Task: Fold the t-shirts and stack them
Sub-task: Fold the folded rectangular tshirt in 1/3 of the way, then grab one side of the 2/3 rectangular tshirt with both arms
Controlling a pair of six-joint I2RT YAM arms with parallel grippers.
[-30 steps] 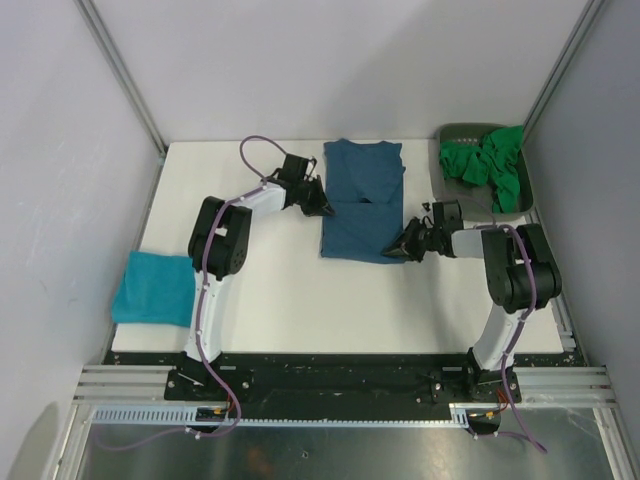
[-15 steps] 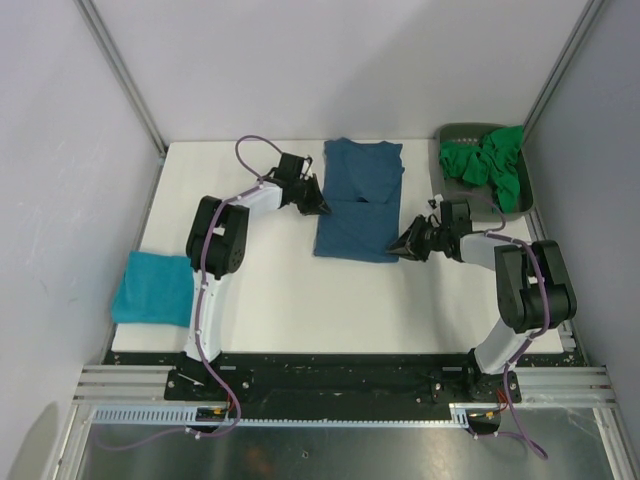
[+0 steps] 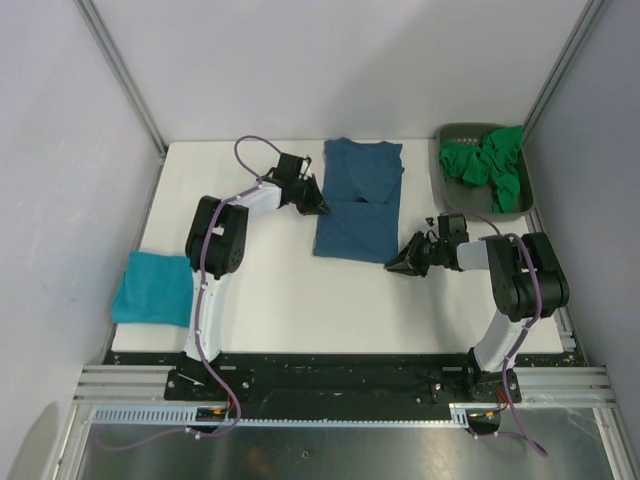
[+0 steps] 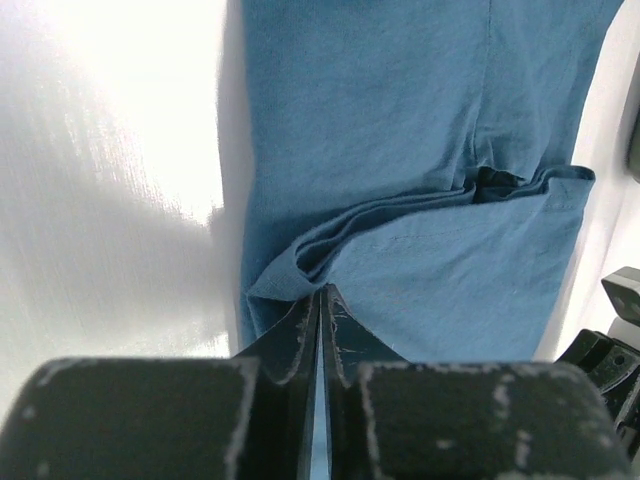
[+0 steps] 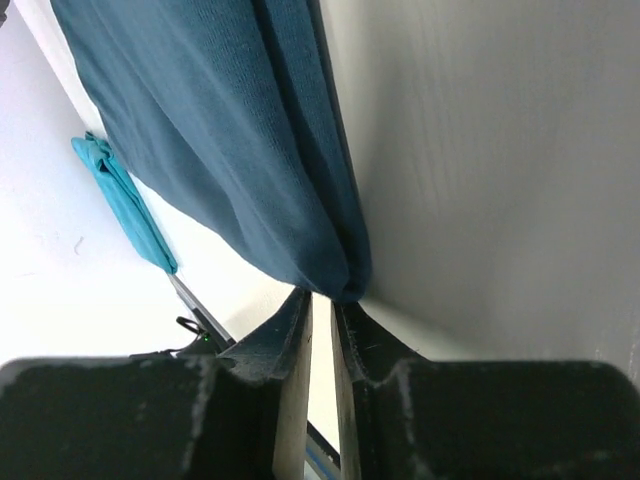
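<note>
Step in hand: folding the dark steel-blue t-shirt (image 3: 357, 205), which lies partly folded on the bench (image 3: 300, 300) toward 12 o'clock, with a crease across its middle.
Left hand: the left hand (image 3: 320, 206) is at the shirt's 9 o'clock edge, clenched on the layered fold. The wrist view shows the tips pressed together with blue cloth running into them.
Right hand: the right hand (image 3: 396, 267) is down at the shirt's 5 o'clock corner. Its fingers are nearly together and the bunched corner meets the tips, but the slit between them shows pale, so I cannot tell whether it is really holding.
Doing it well: confirm the right-side pinch first, taking in every layer of that corner. Then move both hands together at the same height so the hem travels straight and the crease stays square.
Watch for: a tips-only grip slipping mid-carry, or one hand leading and skewing the fold.
Stack spot: the turquoise t-shirt (image 3: 153, 288) sits folded at 8 o'clock, overhanging the bench edge, and the blue one likely lands on it.
Queue: the green t-shirts (image 3: 487, 165) are heaped in the tray (image 3: 447, 183) at 2 o'clock, not yet folded.
</note>
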